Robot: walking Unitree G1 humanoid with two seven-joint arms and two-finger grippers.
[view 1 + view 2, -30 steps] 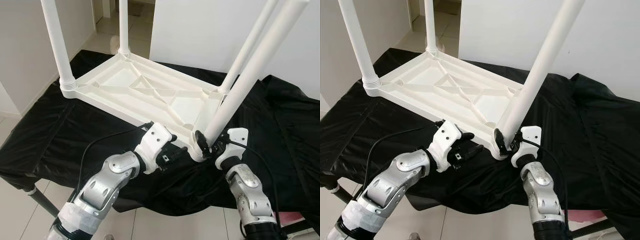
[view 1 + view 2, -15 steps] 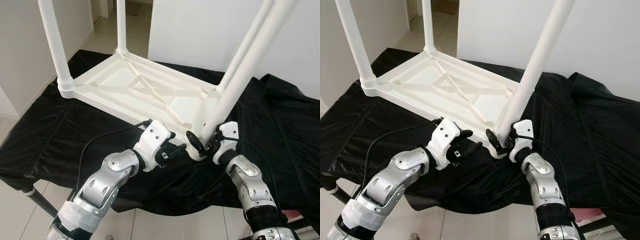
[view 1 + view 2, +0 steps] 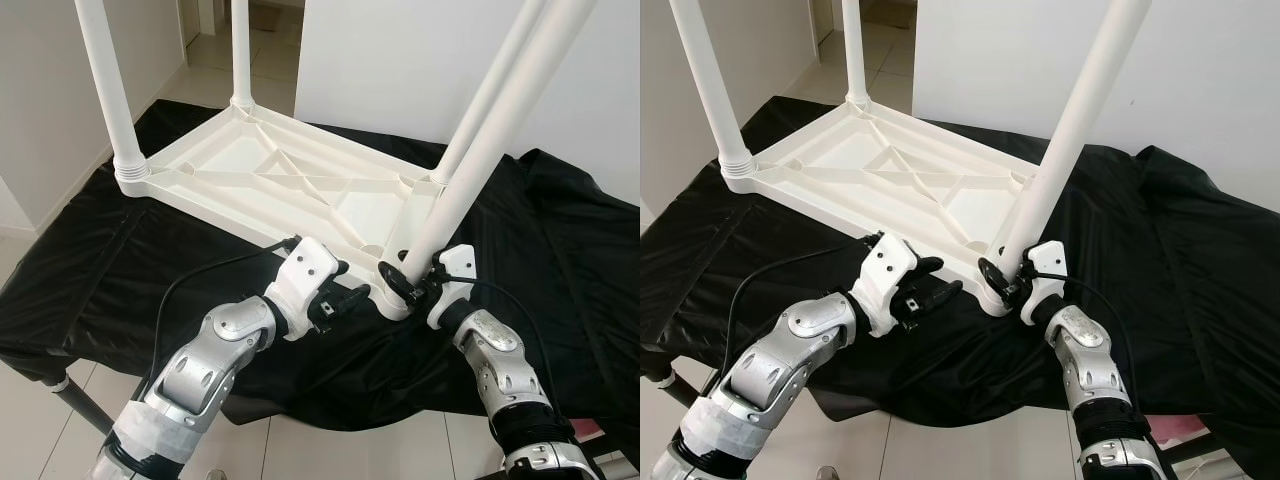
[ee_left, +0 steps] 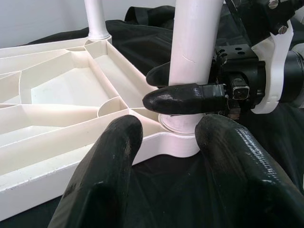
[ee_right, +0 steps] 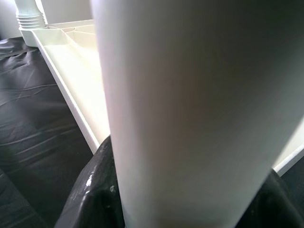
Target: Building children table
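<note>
Table (image 3: 270,180), white plastic and turned upside down, lies on a black cloth (image 3: 90,260) ahead of both pincers, its four legs pointing up. On the left, the left pincer (image 3: 350,297) hovers over the cloth just short of the table's near edge, its two black fingers (image 4: 104,175) spread apart with nothing between them, aimed at the near corner socket (image 4: 178,135). To its right, the right pincer (image 3: 398,283) is clamped around the foot of the near leg (image 3: 480,150), which leans away to the right where it meets that socket.
</note>
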